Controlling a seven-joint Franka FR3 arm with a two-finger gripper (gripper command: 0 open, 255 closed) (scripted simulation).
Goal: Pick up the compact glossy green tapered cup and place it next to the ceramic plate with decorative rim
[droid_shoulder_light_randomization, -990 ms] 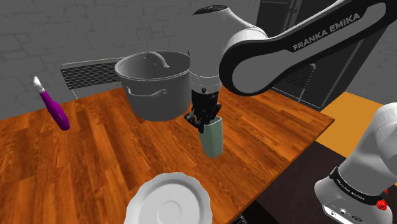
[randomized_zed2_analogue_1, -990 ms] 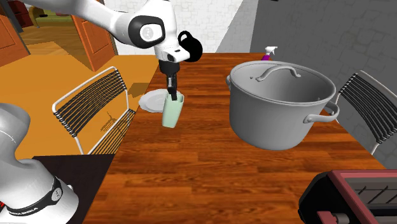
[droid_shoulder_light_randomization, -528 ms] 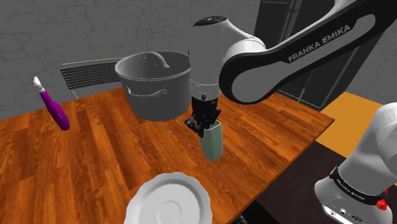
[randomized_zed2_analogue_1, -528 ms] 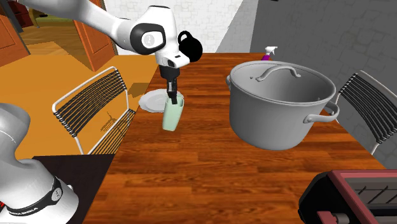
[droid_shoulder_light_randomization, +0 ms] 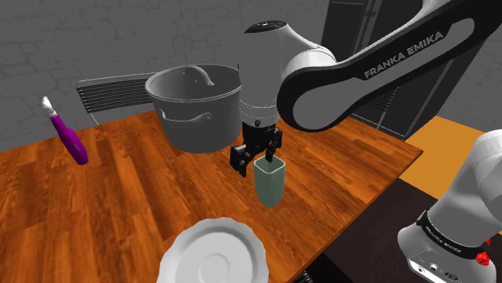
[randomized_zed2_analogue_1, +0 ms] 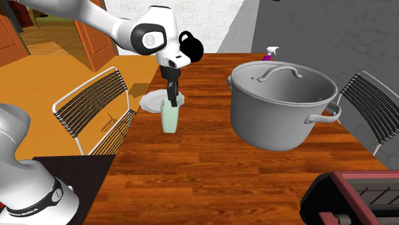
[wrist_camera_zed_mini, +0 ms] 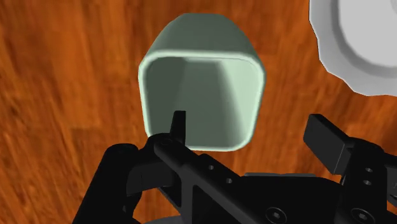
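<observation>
Shoulder view: the pale green glossy tapered cup (droid_shoulder_light_randomization: 269, 183) stands upright on the wood-grain table (droid_shoulder_light_randomization: 121, 201) near the white scallop-rimmed plate (droid_shoulder_light_randomization: 213, 256). The black gripper (droid_shoulder_light_randomization: 259, 151) is spread open over its rim.

Second exterior view: the cup sits just beside the plate.

Wrist view: the fingers (wrist_camera_zed_mini: 327, 141) straddle one cup wall without clasping it.

Placement looks done. The next move calls for a straight lift clear without tipping the cup.

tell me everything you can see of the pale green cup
The cup is pale green, empty, handle-free, with a rounded-square mouth tapering to a narrower base. It stands upright on the wooden table, apart from the white plate. The open gripper hangs at its rim; contact is unclear.
</observation>
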